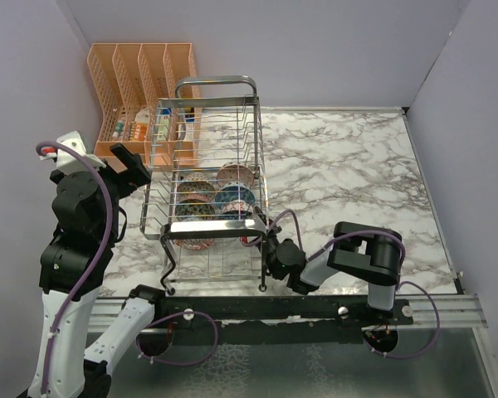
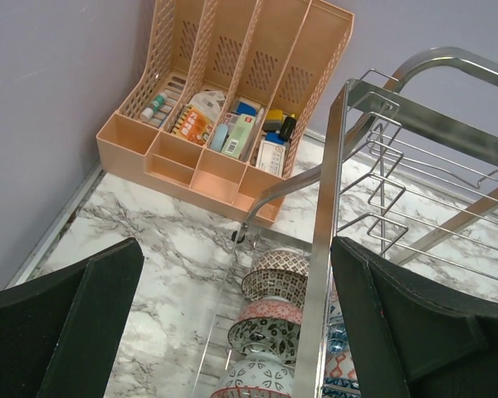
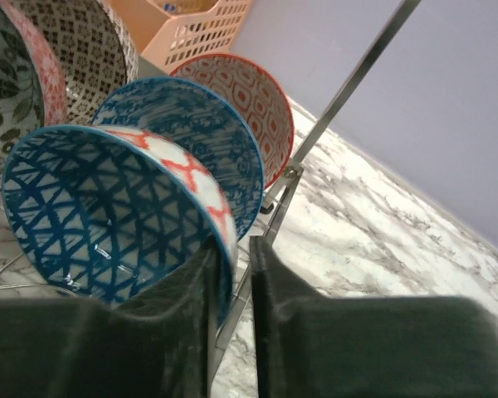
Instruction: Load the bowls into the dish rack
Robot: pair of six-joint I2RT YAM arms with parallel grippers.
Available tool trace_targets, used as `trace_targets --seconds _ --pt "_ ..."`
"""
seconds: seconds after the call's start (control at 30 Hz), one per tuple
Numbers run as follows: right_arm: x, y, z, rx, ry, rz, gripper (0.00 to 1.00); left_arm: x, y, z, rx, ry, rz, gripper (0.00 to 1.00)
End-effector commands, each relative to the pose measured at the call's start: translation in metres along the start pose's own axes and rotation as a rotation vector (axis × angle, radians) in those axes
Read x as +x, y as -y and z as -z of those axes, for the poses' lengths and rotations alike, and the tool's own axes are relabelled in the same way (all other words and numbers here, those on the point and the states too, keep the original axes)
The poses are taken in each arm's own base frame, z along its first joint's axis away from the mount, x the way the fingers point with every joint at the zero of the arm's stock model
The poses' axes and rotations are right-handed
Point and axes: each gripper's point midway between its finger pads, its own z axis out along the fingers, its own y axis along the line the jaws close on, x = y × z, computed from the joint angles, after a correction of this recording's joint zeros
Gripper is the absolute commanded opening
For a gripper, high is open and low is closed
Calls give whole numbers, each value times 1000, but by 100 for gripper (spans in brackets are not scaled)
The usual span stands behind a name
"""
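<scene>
- The marble table [image 1: 357, 166] carries the dish rack [image 1: 217, 80] at its left-centre, with the orange organizer [image 1: 141, 75] just behind it. I see no loose bowl on the table, so you appear to be on the last placement.
- The bowls [image 1: 212, 199] stand on edge in two rows inside the rack. I judge the task near its end, with only the release and the retreat left.
- Your left gripper [image 2: 236, 245] hangs outside the rack's left side with its jaws spread wide and nothing between them. Hold it there, out of the way.
- The blue lattice bowl [image 3: 100, 215] is the nearest in its row. It leans just in front of the blue floral bowl [image 3: 183, 124], with a red-patterned one behind that.
- Your right gripper [image 3: 235, 249] has its jaws drawn narrow around this bowl's rim. The rim lies against one finger and a sliver of gap shows at the other, so I cannot tell whether any pinch remains.
- Before you let go, check that the bowl's lower edge rests on the rack wires; that contact is hidden here.
- Open only a little wider. A wide opening could strike the upright wire [image 3: 332, 108], which stands just beside the outer finger.
- Withdraw straight back along the rim's plane, not sideways, or you may drag the bowl off its seat.
</scene>
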Motion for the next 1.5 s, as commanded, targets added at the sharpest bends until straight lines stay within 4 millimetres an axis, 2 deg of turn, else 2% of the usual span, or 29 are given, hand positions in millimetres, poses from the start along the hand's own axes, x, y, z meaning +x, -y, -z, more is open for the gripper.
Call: trace_targets --seconds 0.0,0.17,0.27,0.43,0.63,0.9,0.97,1.07,1.27,1.47 --pt "-27 11 0 24 83 -117 29 -5 0 1 4 28 2 99" --pt "-31 15 -1 45 90 -138 56 -5 0 2 4 27 0 99" --pt "-34 12 -3 22 92 -145 60 -6 -1 3 5 30 1 99" --pt "-27 -5 -8 -45 40 -155 63 -5 -1 3 7 27 0 99" --pt "-21 11 -11 49 36 -144 63 -4 0 4 16 29 1 99" --pt "-22 4 -13 -50 6 -208 70 -6 0 6 20 36 4 99" --pt "-16 5 -17 -84 -17 -238 70 -6 -1 7 18 37 2 99" --pt "-11 -1 -17 -163 -37 -274 71 -6 0 7 21 39 3 99" --pt "-16 -16 -12 -300 -34 -294 71 -5 1 5 24 36 2 99" --pt "-1 -31 -9 -353 -105 -274 73 -4 -1 5 19 35 0 99"
